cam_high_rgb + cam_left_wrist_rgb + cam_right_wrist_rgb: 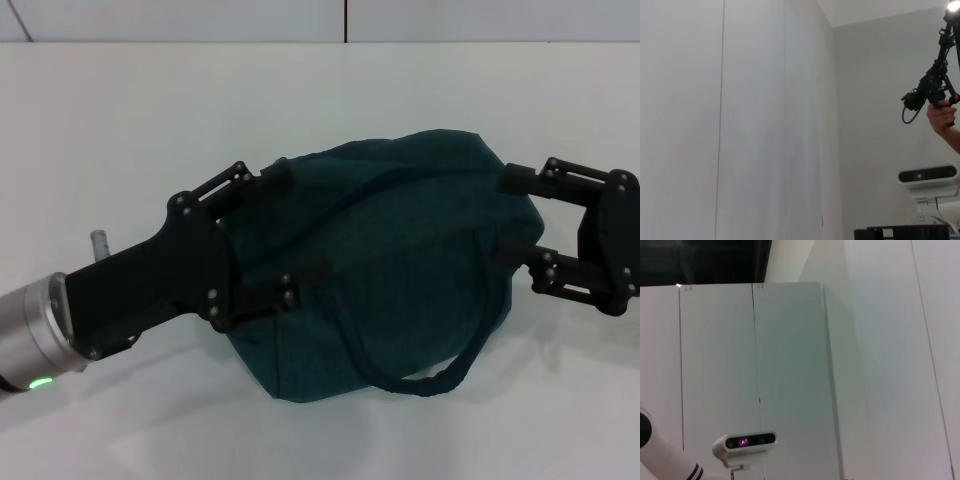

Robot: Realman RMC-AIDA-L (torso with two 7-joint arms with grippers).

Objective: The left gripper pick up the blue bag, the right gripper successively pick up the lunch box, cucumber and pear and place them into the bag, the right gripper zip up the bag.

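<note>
Both hands above the blue bag (390, 270), bulging on the white counter (120, 120).
My left gripper (262, 238) hovers over the bag's left end, fingers wide above the cloth; my right gripper (520, 215) hovers over its right end, fingers spread. Whether it's zipped I cannot tell, so I hold steady without dragging cloth.

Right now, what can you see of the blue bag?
The dark teal-blue fabric bag lies bulging on the white table, looking soft and rounded. A dark strap loops across its front and near edge. The left gripper hovers over its left side; the right gripper hovers over its right end. No zipper or contents show.
</note>
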